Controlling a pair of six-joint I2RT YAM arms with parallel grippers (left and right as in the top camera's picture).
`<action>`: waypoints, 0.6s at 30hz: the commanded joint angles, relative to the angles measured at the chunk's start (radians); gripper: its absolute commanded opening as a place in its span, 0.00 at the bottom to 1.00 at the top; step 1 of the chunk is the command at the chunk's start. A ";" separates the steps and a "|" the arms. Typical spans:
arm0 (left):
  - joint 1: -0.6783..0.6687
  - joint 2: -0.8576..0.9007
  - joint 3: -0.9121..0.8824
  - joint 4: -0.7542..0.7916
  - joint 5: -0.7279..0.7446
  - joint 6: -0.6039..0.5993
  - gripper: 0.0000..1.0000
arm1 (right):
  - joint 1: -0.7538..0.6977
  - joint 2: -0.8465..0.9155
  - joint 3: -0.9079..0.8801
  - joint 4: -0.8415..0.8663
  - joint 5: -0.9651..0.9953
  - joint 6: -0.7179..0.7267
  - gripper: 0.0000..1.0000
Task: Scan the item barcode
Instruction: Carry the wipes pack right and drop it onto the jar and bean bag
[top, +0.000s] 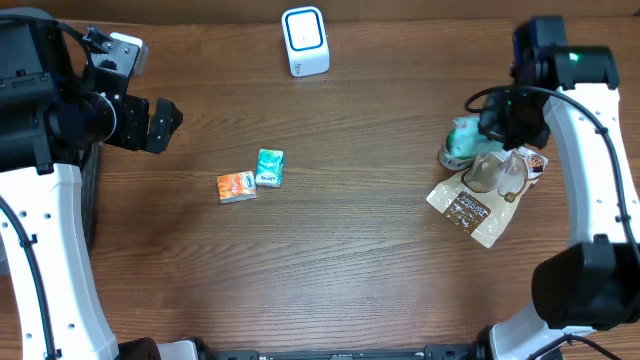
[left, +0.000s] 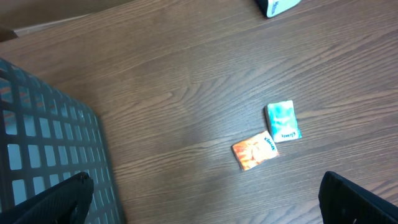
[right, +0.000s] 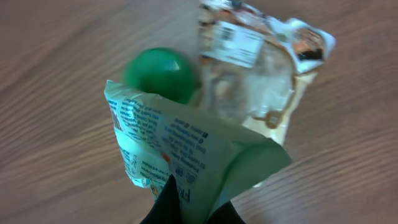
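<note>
Right wrist view shows the right gripper (right: 186, 202) clamped on a pale green printed packet (right: 180, 155), held just above a clear snack bag (right: 261, 68), while the left gripper (left: 205, 193) hangs with its fingers wide apart.

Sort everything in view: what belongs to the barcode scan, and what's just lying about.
In the job: green-and-white packet held in the right gripper; white scanner.
Lying about: orange pack; teal pack; clear snack bag; green round thing; grey basket.
</note>
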 joint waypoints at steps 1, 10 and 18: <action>0.002 -0.003 0.018 0.001 0.004 0.023 1.00 | -0.035 -0.011 -0.043 0.015 0.028 0.038 0.04; 0.002 -0.003 0.018 0.001 0.004 0.022 1.00 | -0.055 -0.011 -0.050 0.010 0.074 0.022 0.57; 0.002 -0.003 0.018 0.001 0.003 0.023 1.00 | -0.055 -0.011 -0.045 0.035 0.044 0.022 0.80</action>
